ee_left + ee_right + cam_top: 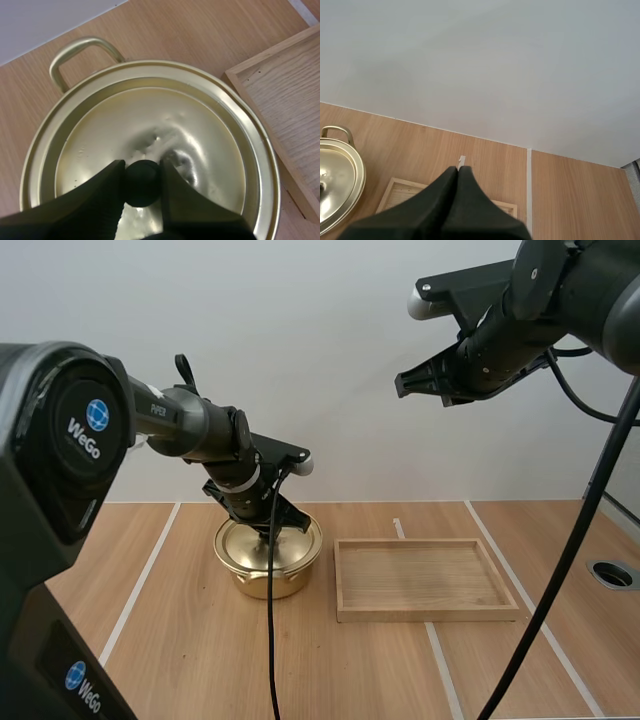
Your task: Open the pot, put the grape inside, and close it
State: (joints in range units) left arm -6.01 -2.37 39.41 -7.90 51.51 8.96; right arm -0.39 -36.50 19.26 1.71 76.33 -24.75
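**Left end effector on the lid knob, right arm held high**

My left arm (190, 425) reaches fwd and down from its base, wrist bent so the left end effector (270, 515) points steeply down onto the pot (268, 565). From the left wrist cam the two fingers (107, 187) stand either side of the black knob (143, 184) at the lid's ctr, inner faces against it, so it's pinching the knob. The lid (210, 130) sits flat inside the pot's rim, i.e. the pot is closed. One gold loop handle (80, 50) sticks out on the pot's far side from the fingers.

The pot stands on the desk (170, 640), just beside the wooden tray (425, 580). Pot at the tray's left end, close but w/ a slim gap btwn them.

My right arm (560, 300) is up high, well above the desk and well apart from pot and tray. Its forearm angles down toward the left. The right end effector (410, 382) hangs in the air over the tray's side of the desk. On the right wrist cam its fingers (445, 200) are pressed together into one dark wedge, nothing btwn them, w/ the tray's far edge and the pot's rim below.
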